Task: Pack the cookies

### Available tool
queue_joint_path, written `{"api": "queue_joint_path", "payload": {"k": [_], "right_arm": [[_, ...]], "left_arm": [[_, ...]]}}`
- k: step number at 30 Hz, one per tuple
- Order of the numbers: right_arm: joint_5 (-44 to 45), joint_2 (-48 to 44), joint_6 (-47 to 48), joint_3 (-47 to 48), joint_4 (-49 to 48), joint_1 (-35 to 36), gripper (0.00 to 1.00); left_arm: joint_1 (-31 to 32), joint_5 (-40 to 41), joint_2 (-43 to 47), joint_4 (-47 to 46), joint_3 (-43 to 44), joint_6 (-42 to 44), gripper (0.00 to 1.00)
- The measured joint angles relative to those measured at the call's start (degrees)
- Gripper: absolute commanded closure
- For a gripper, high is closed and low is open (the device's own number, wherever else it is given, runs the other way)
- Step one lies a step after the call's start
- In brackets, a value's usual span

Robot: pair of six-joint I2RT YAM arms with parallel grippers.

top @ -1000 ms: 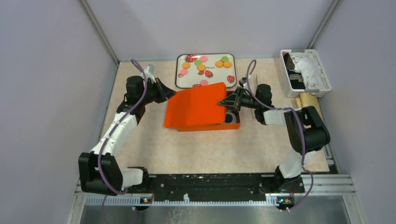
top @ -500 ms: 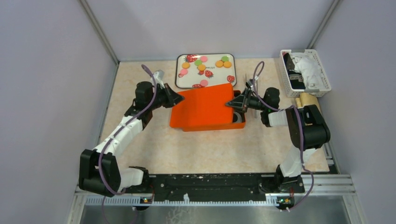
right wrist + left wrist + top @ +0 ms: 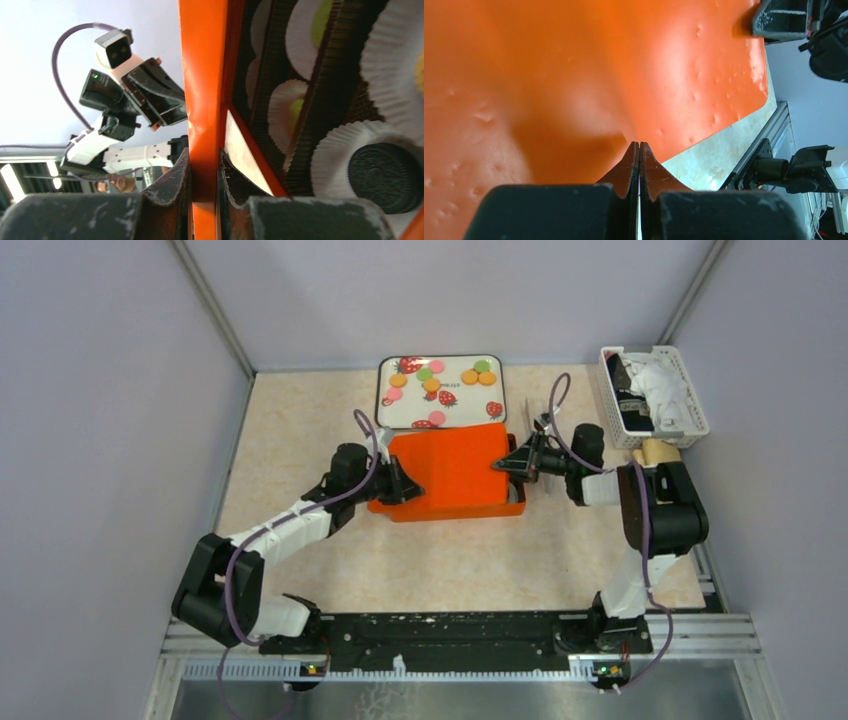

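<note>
Black cookie (image 3: 377,177) under orange lid (image 3: 450,465), right-wrist view only

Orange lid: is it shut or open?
Partly open: the right gripper pinches the lid by its edge, and paper cups show through the gap.

We see the orange lid (image 3: 574,75) as smooth, faintly glossy plastic, pocked with small dimples. Beneath it, we note white paper cups (image 3: 330,155) with crinkled, matt walls; one holds a black cookie (image 3: 381,172) with a matt, embossed face. Around the lid, the tabletop (image 3: 420,560) looks matt and mottled beige.
</note>
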State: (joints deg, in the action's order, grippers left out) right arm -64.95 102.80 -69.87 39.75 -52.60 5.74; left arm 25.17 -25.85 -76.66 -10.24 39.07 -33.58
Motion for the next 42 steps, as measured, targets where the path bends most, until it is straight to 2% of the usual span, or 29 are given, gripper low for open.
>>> {"api": "queue_joint_path", "payload": {"k": [7, 10, 14, 20, 32, 36, 40, 42], "right_arm": [[3.9, -2.9, 20.6, 9.5, 31.5, -0.3, 0.9], [7.3, -4.4, 26.6, 12.4, 40.3, -0.4, 0.76], [14.5, -5.3, 32.5, 14.0, 49.6, -0.6, 0.64], [22.2, -5.3, 36.9, 14.5, 58.4, -1.5, 0.47], [31.6, -12.9, 39.9, 15.9, 65.3, -1.5, 0.45], [37.5, -17.4, 41.3, 17.4, 69.2, -1.5, 0.5], [42.6, -19.5, 42.9, 19.3, 71.5, -1.5, 0.87], [44.5, -19.5, 43.7, 20.1, 72.5, -1.5, 0.98]], "left_arm": [[1.7, 0.2, -2.9, -3.6, -1.2, -0.9, 1.0], [2.2, -0.3, -5.0, -5.8, -1.3, -1.4, 1.0], [2.8, -0.3, -6.9, -7.8, -1.3, -1.9, 1.0], [3.5, -0.7, -9.8, -9.4, -1.3, -2.6, 1.0], [4.6, -2.5, -13.4, -14.6, -0.6, -3.8, 1.0], [5.0, -3.2, -14.3, -15.0, 0.3, -4.1, 1.0], [5.2, -2.9, -12.5, -11.1, 1.6, -4.3, 1.0], [5.3, -1.7, -9.2, -7.1, 3.1, -4.3, 1.0]]}}
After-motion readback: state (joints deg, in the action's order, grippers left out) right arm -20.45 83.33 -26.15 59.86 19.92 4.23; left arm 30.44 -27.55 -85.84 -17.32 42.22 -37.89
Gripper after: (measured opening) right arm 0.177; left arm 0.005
